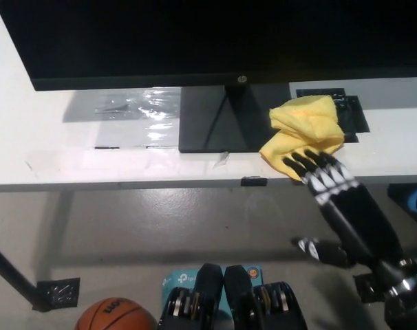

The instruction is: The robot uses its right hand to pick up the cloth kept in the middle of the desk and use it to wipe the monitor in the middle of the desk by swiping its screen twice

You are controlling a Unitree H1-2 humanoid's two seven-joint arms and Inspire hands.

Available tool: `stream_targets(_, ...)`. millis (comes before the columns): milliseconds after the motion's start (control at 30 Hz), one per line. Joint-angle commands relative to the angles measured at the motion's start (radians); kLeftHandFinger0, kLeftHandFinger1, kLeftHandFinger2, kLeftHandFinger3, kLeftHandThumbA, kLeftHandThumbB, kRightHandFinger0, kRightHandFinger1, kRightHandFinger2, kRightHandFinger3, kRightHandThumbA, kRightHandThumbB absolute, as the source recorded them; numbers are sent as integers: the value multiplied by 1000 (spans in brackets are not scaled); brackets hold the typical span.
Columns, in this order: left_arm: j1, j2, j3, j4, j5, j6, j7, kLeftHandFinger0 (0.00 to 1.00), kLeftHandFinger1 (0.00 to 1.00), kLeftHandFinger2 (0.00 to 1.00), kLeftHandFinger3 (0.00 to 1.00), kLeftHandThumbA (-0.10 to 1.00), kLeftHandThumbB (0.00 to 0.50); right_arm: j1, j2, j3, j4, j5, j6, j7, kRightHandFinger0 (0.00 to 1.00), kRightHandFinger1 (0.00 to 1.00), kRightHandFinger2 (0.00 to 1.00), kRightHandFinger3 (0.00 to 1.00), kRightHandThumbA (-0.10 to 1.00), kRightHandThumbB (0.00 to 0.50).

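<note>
Yellow cloth (306,128), crumpled, lying on the white tabletop (71,148) beside the stand of the black monitor (195,38), screen dark.

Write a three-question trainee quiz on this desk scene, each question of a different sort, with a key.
1. True or false: the right hand is holding the yellow cloth.
2. Multiple choice: where does the cloth lie? A) on the floor beside the basketball; B) on the desk, at the right edge of the monitor stand; C) draped over the monitor.
3. Fill in: the right hand's fingers are ____, with the fingertips at the cloth's near edge.

Key: 1. False: the hand is open, with nothing in it. 2. B. 3. Spread.

The left hand is not in view.
</note>
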Motion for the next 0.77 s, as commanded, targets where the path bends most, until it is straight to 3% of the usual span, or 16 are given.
stream_targets(0, -10, 32, 11, -17, 3, -10, 19, 1000, 1000, 1000, 872, 403, 253, -4, 59, -73, 84, 221, -63, 24, 1000, 1000, 1000, 1000, 1000, 392)
stream_targets(33, -10, 32, 11, -16, 2, -13, 20, 1000, 1000, 1000, 871, 400, 254, -4, 67, -81, 99, 234, -74, 25, 1000, 1000, 1000, 1000, 1000, 379)
stream_targets(167, -40, 20, 8, -1, -10, -15, 13, 1000, 1000, 1000, 867, 377, 262, 5, 197, -190, 257, 436, -143, -24, 1000, 1000, 1000, 1000, 810, 212)
stream_targets(200, -40, 20, 8, -1, -9, -16, 13, 1000, 1000, 1000, 868, 379, 261, 6, 207, -198, 267, 444, -146, -22, 1000, 1000, 1000, 1000, 795, 189)
stream_targets(267, -48, 18, 0, 14, -7, -40, 18, 1000, 1000, 1000, 867, 388, 260, 21, 284, -268, 311, 565, -97, 1, 1000, 1000, 1000, 1000, 656, 117)
stream_targets(300, -48, 18, 0, 15, -5, -45, 23, 1000, 1000, 1000, 859, 387, 262, 21, 296, -280, 333, 573, -100, 2, 890, 963, 1000, 976, 605, 101)
stream_targets(333, -54, 23, -1, 11, -5, -41, 18, 1000, 1000, 1000, 860, 394, 263, 17, 308, -298, 356, 597, -95, 16, 786, 884, 962, 866, 546, 87)
stream_targets(367, -57, 24, -1, 11, -5, -41, 17, 1000, 1000, 1000, 859, 394, 263, 15, 311, -304, 359, 596, -97, 19, 758, 852, 931, 830, 541, 82)
stream_targets(400, -57, 26, -1, 2, -3, -31, 14, 1000, 1000, 1000, 866, 385, 249, 16, 325, -324, 372, 625, -72, 37, 629, 757, 841, 750, 430, 57)
stream_targets(433, -55, 26, 0, 0, -5, -29, 13, 1000, 1000, 1000, 860, 374, 251, 18, 332, -336, 373, 635, -46, 48, 536, 648, 759, 739, 387, 44)
stream_targets(533, -54, 29, -5, -2, -2, -23, 7, 1000, 1000, 1000, 866, 387, 257, 14, 339, -357, 393, 651, -45, 73, 453, 552, 657, 700, 325, 40)
stream_targets(600, -51, 28, -4, -9, -3, -17, 6, 1000, 1000, 1000, 859, 397, 266, 12, 342, -364, 390, 650, -28, 88, 405, 531, 650, 722, 321, 46)
stream_targets(733, -54, 22, -2, 4, -7, -22, 12, 1000, 1000, 1000, 856, 400, 270, 13, 337, -365, 382, 637, -7, 105, 399, 523, 659, 736, 321, 41)
